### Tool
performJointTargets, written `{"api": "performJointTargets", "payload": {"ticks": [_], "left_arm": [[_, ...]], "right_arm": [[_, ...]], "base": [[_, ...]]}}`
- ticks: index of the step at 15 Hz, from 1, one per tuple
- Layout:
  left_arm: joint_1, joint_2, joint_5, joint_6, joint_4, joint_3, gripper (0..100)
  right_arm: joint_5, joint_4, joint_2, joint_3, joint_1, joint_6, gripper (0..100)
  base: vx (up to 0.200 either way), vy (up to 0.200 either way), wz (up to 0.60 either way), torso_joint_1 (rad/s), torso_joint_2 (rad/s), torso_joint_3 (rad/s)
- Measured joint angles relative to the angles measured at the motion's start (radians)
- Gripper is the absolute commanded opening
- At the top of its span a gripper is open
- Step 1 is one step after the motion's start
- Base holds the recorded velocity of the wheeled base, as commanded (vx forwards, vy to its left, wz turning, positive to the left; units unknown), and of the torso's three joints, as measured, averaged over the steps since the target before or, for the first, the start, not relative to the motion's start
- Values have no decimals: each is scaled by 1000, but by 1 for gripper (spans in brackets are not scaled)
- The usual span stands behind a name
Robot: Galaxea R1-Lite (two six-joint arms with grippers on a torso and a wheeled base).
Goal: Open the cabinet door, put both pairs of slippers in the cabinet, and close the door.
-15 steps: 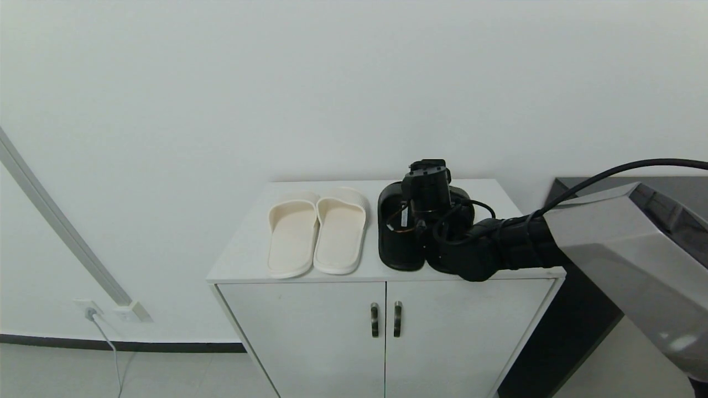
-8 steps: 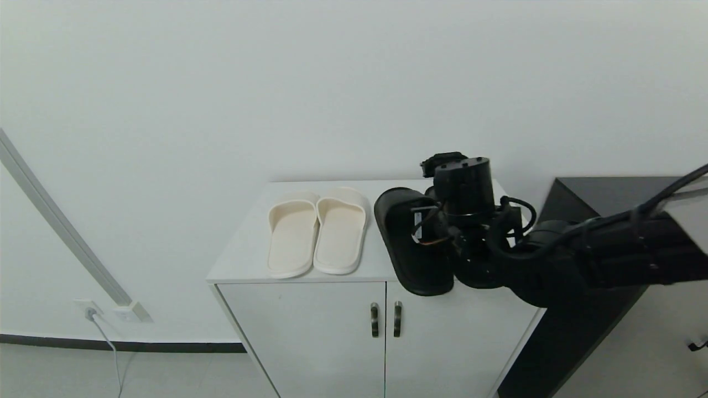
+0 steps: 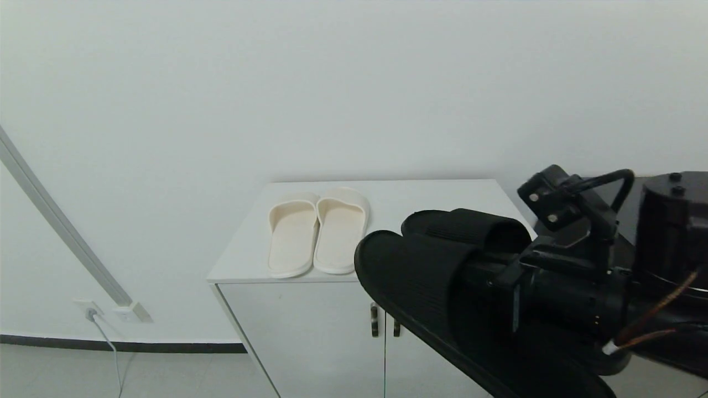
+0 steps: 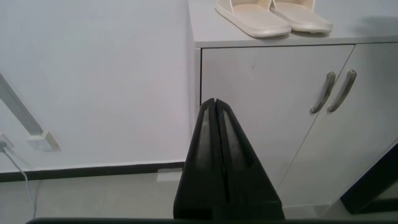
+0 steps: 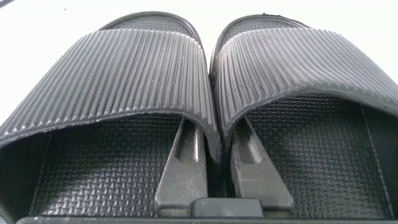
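A pair of black slippers (image 3: pixel 420 265) hangs in the air in front of the cabinet's right half, off its top. My right gripper (image 5: pixel 214 134) is shut on them. One of its fingers (image 5: pixel 183 162) goes under each ribbed strap, and they pinch the two inner side walls together. A pair of cream slippers (image 3: pixel 318 229) lies side by side on the left part of the white cabinet (image 3: pixel 442 190). Both doors are shut, with two dark handles (image 3: pixel 375 319) at the middle seam. My left gripper (image 4: pixel 215 106) is shut on nothing, held back from the cabinet, pointing toward its left side.
A wall socket (image 3: pixel 88 309) with a cable and a slanted grey trunking strip (image 3: pixel 55 221) are on the wall left of the cabinet. The floor (image 4: pixel 93 193) in front of the cabinet is bare.
My right gripper has lifted the black slippers off the cabinet top and drawn them back, toward the camera and to the right. The cream slippers have not moved.
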State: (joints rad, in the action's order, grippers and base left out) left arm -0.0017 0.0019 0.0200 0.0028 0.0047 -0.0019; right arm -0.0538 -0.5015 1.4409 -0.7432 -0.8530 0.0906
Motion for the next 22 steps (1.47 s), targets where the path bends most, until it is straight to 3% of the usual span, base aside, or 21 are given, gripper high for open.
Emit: {"api": "performJointTargets", "payload": {"ticks": [3,7,16,19,22], "left_arm": [[0,0,0,0,0,0,0],[0,0,0,0,0,0,0],[0,0,0,-1,0,0,0],[0,0,0,-1,0,0,0],[0,0,0,-1,0,0,0]], "right_arm": [[28,4,-62,35,-2,0,0],[46,10,-76,47,-4,0,0],[65,2,-74,86,-5,-34,0],[64,1,-74,90,-8,-34,0],[64,2,-73,95,-12,-35,0]], "base": [[0,0,0,0,0,0],[-200,0,0,11,2,0],[0,0,0,0,0,0],[-200,0,0,7,2,-1],[0,0,0,0,0,0]]}}
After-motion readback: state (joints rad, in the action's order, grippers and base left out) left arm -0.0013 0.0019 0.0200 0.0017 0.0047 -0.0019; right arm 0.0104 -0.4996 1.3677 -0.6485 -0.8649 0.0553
